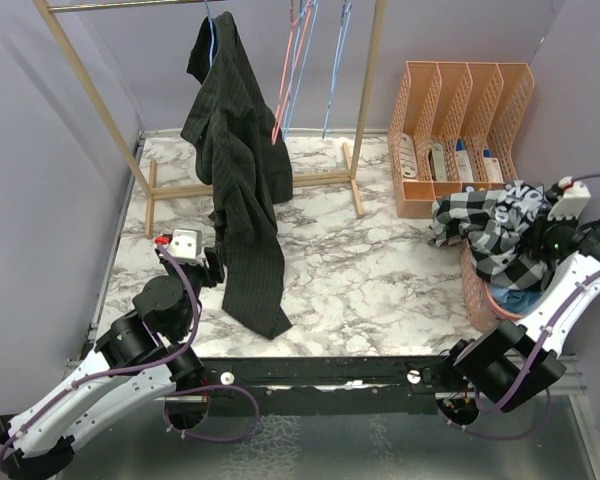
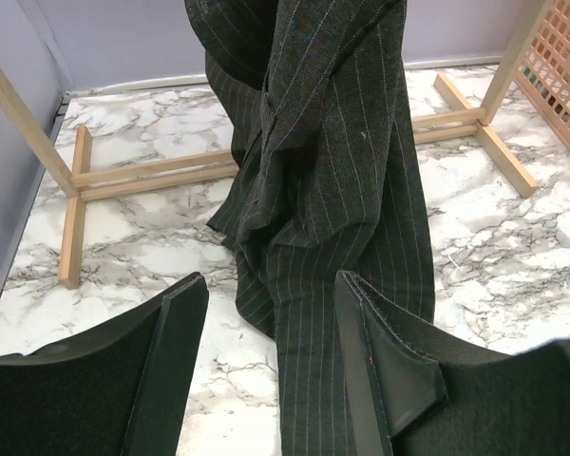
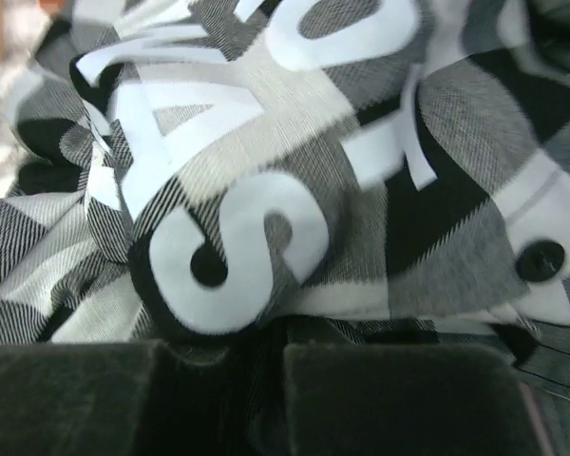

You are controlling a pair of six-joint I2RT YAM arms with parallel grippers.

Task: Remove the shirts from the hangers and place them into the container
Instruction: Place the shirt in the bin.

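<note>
Top external: the black pinstriped long-sleeved shirt (image 1: 235,170) is at 11 o'clock. It hangs on a light blue wire hanger (image 1: 211,22) hooked over the top rail of the wooden rack (image 1: 90,95). The shirt's lower end trails down onto the white marble-pattern bench (image 1: 370,270) toward 7 o'clock. Empty pink wire hanger (image 1: 288,80) and empty blue wire hanger (image 1: 333,80) are on the same rail at 12 o'clock. Peach four-slot file organizer (image 1: 460,110) stands at 2 o'clock.

The salmon-pink lattice plastic basket (image 1: 477,290) is at the 4 o'clock edge. The black-and-white checked shirt (image 1: 485,230) is heaped on top of it and spills over its far rim. Some light blue cloth (image 1: 521,299) shows underneath.

Left wrist: my left jaws stand apart, and my black fingers (image 2: 171,366) frame the pinstriped shirt (image 2: 332,142). Its hanging end drops between them, closer to the right-hand finger. I cannot tell if it touches.

Right wrist: my right jaws are together, pads (image 3: 399,399) side by side with barely a gap. They are pressed right up against the checked shirt (image 3: 266,190), which has big white printed letters. I cannot tell whether a fold is caught between the pads.
</note>
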